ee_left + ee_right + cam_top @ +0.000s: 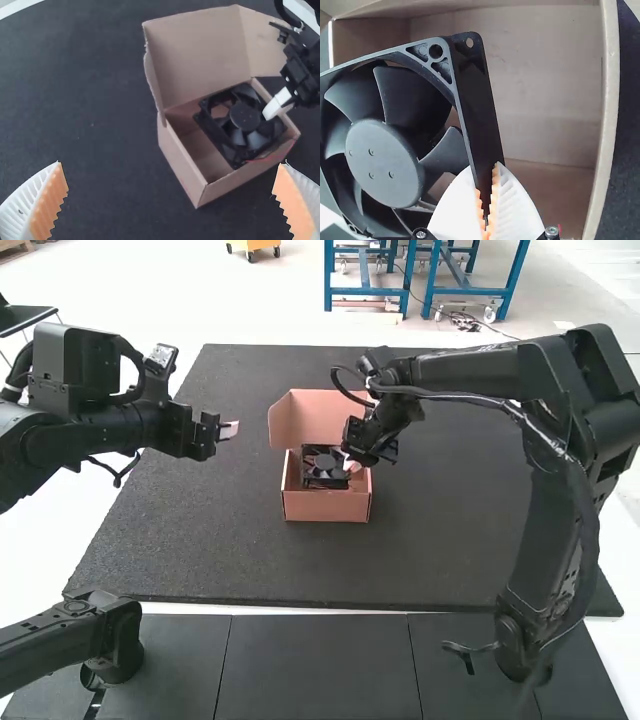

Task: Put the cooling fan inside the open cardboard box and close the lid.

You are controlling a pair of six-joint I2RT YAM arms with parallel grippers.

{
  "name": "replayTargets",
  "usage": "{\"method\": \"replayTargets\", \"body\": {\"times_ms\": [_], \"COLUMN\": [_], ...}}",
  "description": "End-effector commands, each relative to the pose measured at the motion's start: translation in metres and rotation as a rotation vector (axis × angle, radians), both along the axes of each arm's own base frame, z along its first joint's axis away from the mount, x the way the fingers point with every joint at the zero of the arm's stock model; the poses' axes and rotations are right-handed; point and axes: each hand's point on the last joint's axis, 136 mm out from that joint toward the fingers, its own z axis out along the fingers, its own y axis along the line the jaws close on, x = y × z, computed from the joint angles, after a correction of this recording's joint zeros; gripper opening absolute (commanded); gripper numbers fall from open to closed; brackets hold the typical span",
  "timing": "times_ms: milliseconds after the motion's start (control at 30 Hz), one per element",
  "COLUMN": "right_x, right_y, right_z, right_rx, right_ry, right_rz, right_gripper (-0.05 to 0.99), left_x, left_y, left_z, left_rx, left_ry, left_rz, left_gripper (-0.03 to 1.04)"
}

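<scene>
High view: right tool (354,458) grasps cooling fan (322,465) inside cardboard box (326,502); left tool (226,429) hangs released beside box, above surface (200,530). Left wrist view: fan tilted in box, lid (200,55) upright. Right wrist view: fingers (515,205) clench fan frame

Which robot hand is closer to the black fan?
The right one. The right gripper is shut on the fan, pinching its frame inside the box. The left gripper hangs open off to the box's left, touching nothing.
</scene>
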Motion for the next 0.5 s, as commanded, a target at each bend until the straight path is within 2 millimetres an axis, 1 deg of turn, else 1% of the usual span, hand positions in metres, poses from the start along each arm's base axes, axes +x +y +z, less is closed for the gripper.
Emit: {"method": "replayTargets", "body": {"times_ms": [0, 300, 467], "right_x": [0.01, 0.018, 0.023], "right_y": [-0.002, -0.002, -0.007], "right_z": [0.0, -0.01, -0.016], "right_rx": [-0.003, -0.014, -0.038], "right_ry": [-0.026, -0.039, -0.049], "right_rz": [-0.006, -0.012, -0.009], "right_gripper": [-0.02, -0.02, -0.02], "left_x": [0.0, -0.001, -0.001], "left_y": [0.004, 0.004, 0.004], "left_z": [0.002, 0.004, 0.004], "left_rx": [-0.01, -0.012, -0.012], "left_ry": [-0.009, -0.013, -0.014], "left_rz": [0.02, 0.02, 0.02], "left_gripper": [0.97, 0.97, 0.97]}}
